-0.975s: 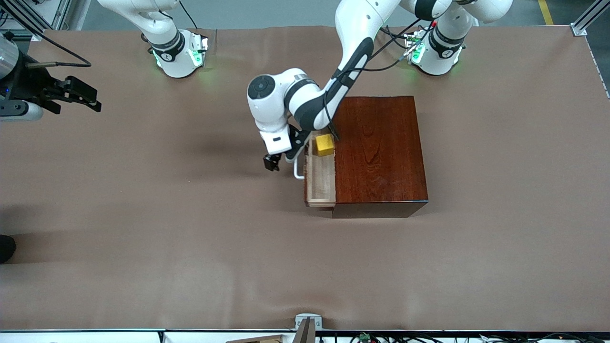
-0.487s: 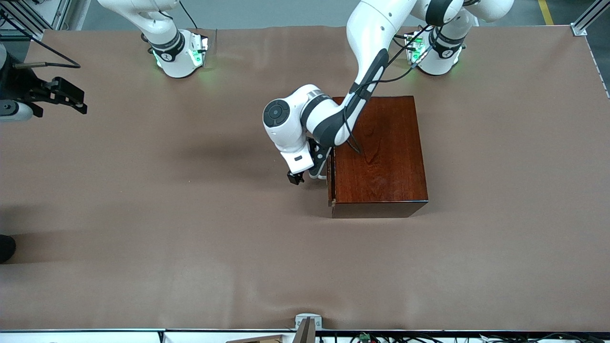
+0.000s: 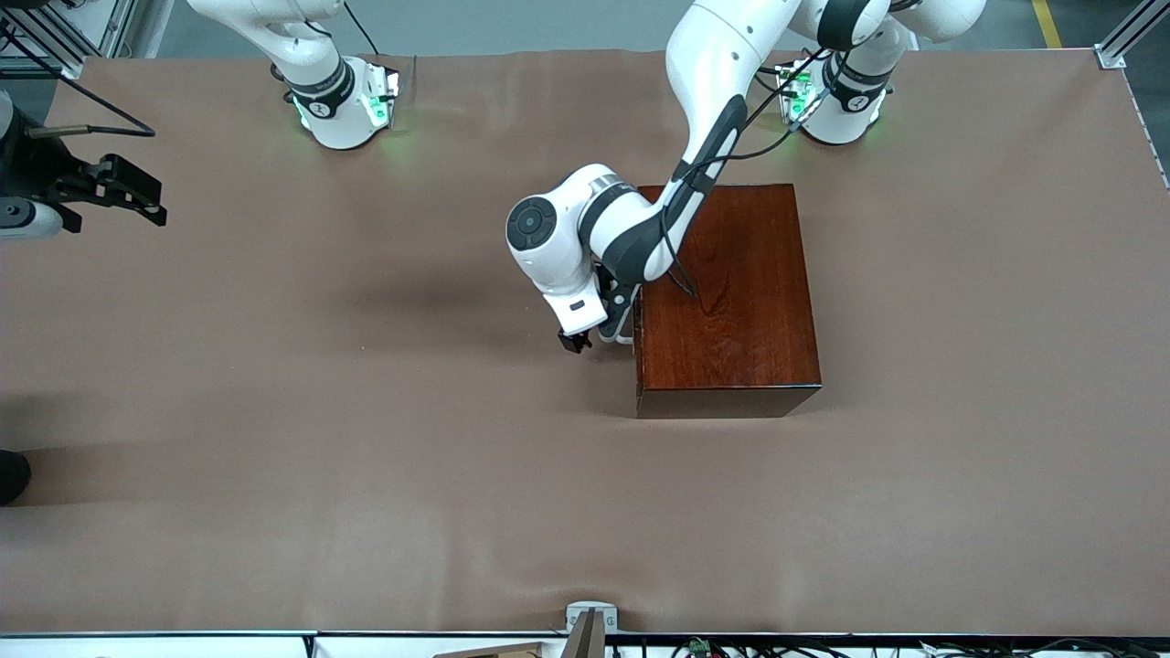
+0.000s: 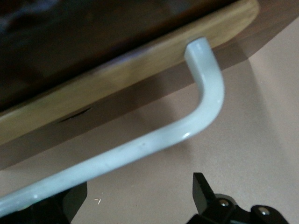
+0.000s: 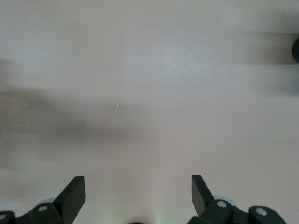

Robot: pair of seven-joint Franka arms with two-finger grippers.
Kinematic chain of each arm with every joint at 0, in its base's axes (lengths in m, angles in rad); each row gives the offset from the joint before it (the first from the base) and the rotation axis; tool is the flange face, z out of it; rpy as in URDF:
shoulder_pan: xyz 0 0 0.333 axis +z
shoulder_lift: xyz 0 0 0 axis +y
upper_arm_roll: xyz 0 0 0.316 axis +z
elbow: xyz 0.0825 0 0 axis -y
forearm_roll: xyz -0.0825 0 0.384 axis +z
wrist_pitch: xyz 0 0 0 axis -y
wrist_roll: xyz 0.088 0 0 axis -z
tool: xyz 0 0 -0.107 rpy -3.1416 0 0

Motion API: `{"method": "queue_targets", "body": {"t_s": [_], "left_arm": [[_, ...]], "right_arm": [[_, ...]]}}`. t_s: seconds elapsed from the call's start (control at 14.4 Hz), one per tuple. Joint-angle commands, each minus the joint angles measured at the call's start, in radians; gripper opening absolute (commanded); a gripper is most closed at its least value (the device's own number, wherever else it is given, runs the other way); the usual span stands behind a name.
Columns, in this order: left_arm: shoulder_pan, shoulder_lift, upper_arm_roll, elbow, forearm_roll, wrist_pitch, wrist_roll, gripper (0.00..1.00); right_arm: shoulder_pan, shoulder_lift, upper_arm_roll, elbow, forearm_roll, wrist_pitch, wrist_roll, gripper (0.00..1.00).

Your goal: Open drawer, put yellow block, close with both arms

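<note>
The dark reddish-brown wooden box (image 3: 731, 302) stands mid-table, toward the left arm's end. Its drawer (image 4: 117, 84) is pushed in, so only the pale-wood front shows in the left wrist view. The yellow block is hidden. My left gripper (image 3: 585, 343) sits low in front of the drawer, right at the white bar handle (image 4: 140, 149). Its jaws are open, and the handle runs just ahead of the fingertips (image 4: 202, 186), crossing one of them. My right gripper (image 3: 146, 196) waits open over the table's edge at the right arm's end, with only bare cloth under it (image 5: 138, 186).
The brown cloth-covered table (image 3: 366, 439) stretches wide around the box. Both arm bases (image 3: 352, 110) glow green along the edge farthest from the front camera. A small metal bracket (image 3: 590, 621) sits at the nearest edge.
The drawer, open a second ago with the yellow block showing inside, has slid shut. My left gripper travelled with the handle toward the box. The right gripper drew slightly toward its table end.
</note>
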Motion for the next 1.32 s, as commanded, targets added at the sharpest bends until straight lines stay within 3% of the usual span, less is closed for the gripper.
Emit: {"method": "queue_targets", "body": {"t_s": [0.0,0.56,0.77,1.04,1.25], "left_arm": [[0.018,-0.005,0.003,-0.002,0.019,-0.022,-0.003,1.0],[0.019,-0.028,-0.014,0.014,0.007,-0.038,-0.005,1.0],[0.012,-0.069,-0.074,0.037,-0.006,0.001,-0.012,1.0],[0.032,-0.273,-0.068,0.008,0.014,-0.014,0.107,1.0],[0.108,-0.396,-0.065,-0.017,0.014,-0.155,0.327,1.0]], "right_arm": [[-0.01,0.014,0.007,0.037,-0.016,-0.016,-0.007,1.0],[-0.014,0.02,0.005,0.039,-0.014,-0.011,-0.007,1.0],[-0.014,0.02,0.005,0.039,-0.014,-0.01,-0.007,1.0],[-0.011,0.021,0.005,0.039,-0.014,-0.01,-0.007,1.0],[-0.014,0.021,0.005,0.039,-0.013,-0.01,-0.007,1.0]]}}
